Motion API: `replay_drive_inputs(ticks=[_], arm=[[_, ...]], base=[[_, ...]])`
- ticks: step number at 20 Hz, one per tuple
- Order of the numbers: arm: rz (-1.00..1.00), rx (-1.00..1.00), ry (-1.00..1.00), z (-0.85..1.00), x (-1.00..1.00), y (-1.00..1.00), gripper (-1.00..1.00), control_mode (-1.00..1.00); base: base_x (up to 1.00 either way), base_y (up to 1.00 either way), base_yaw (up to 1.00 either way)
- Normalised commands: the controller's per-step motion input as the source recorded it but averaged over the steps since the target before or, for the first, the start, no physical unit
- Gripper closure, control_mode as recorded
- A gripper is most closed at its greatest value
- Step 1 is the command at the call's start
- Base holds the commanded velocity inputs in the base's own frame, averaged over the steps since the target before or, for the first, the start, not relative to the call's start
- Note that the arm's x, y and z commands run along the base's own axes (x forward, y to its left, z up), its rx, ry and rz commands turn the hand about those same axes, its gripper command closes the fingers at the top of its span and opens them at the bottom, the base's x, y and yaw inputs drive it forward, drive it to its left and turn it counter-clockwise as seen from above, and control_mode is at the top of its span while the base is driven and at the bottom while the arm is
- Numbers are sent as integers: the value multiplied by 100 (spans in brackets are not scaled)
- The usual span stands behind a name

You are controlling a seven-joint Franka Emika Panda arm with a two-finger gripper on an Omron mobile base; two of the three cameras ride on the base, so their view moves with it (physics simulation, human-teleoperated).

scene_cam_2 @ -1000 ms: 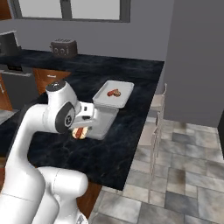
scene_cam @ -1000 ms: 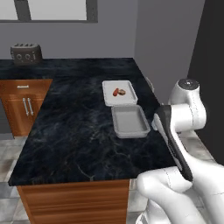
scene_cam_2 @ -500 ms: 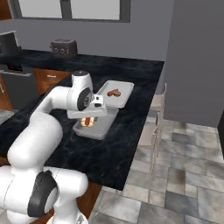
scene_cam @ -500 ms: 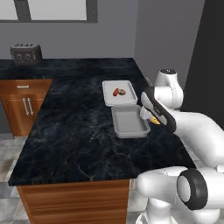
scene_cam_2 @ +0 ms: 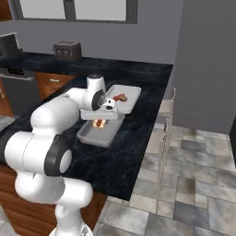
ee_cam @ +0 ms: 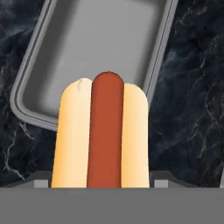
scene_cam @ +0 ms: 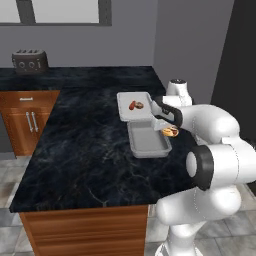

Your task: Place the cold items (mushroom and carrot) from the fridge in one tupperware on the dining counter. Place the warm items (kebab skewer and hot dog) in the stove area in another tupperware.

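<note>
Hot dog (ee_cam: 101,135) sits gripped in the claw (scene_cam: 169,131), hanging above the empty tupperware (ee_cam: 87,52) on the black counter (scene_cam: 85,150) below.

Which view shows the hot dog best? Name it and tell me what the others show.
The hand view: the hot dog is large and unblocked, held over the rim of the near tupperware. The left base view shows a small end at the gripper; the right base view shows a small patch under the hand.
</note>
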Motion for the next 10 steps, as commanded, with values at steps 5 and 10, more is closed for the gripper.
replay_drive_inputs(ticks=[5, 10], arm=[[-9, 0, 4, -51, 46, 0, 100, -100], [-11, 0, 0, -49, 28, 0, 100, -100]], base=[[0, 0, 0], [0, 0, 0]])
